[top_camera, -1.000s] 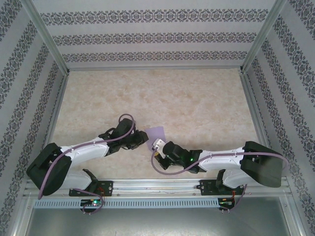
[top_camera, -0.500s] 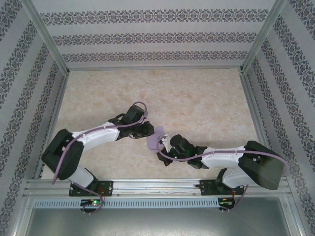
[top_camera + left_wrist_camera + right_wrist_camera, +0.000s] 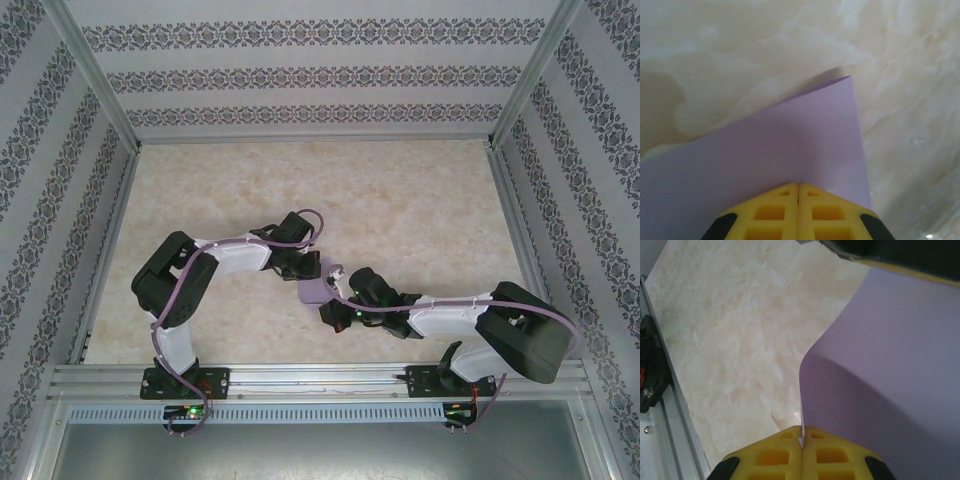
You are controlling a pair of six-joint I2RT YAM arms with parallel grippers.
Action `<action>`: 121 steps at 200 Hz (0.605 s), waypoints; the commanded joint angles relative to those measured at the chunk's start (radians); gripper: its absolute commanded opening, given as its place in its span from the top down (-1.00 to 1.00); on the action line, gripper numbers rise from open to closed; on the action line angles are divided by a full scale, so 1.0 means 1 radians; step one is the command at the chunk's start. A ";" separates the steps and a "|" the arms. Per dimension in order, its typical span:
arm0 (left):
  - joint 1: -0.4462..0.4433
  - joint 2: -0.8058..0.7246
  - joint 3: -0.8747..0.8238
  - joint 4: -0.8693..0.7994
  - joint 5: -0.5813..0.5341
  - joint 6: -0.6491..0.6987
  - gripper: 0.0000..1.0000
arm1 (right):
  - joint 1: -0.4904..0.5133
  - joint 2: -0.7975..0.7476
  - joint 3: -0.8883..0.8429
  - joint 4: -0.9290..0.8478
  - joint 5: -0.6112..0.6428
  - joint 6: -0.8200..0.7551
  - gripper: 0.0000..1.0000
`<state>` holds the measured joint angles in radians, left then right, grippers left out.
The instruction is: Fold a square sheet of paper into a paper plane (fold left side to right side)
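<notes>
You have one square sheet of paper (image 3: pixel 313 290) in play, and it sits near the middle of the counter (image 3: pixel 400 200), closer to the near edge than the far one. It lies between your two end effectors.

From the left wrist camera, the left end effector (image 3: pixel 798 186) has its two yellow fingers pressed flat together. The lavender sheet (image 3: pixel 790 145) spreads out from their tips, and one free corner points away over the marbled counter.

From the right wrist camera, the right end effector (image 3: pixel 802 429) is likewise closed, with the sheet's edge running into the seam between its fingers. There the paper (image 3: pixel 890 365) bows upward in a smooth curve rather than lying flat.

From above, the left end effector (image 3: pixel 308 270) and the right end effector (image 3: pixel 332 303) meet at the sheet from opposite sides, nearly touching each other.
</notes>
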<state>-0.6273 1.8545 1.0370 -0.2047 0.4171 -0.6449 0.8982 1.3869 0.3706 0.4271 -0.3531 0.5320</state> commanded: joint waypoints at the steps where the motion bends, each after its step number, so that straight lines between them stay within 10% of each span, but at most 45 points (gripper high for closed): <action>1: 0.009 0.042 0.026 -0.052 -0.003 0.053 0.94 | -0.017 0.014 0.003 0.028 -0.067 0.056 1.00; 121: -0.002 0.049 -0.014 -0.055 -0.030 0.089 1.00 | -0.180 0.069 0.056 -0.027 -0.144 0.138 1.00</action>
<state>-0.6262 1.8702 1.0580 -0.2085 0.4179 -0.5827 0.7387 1.4364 0.3920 0.4156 -0.4667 0.6659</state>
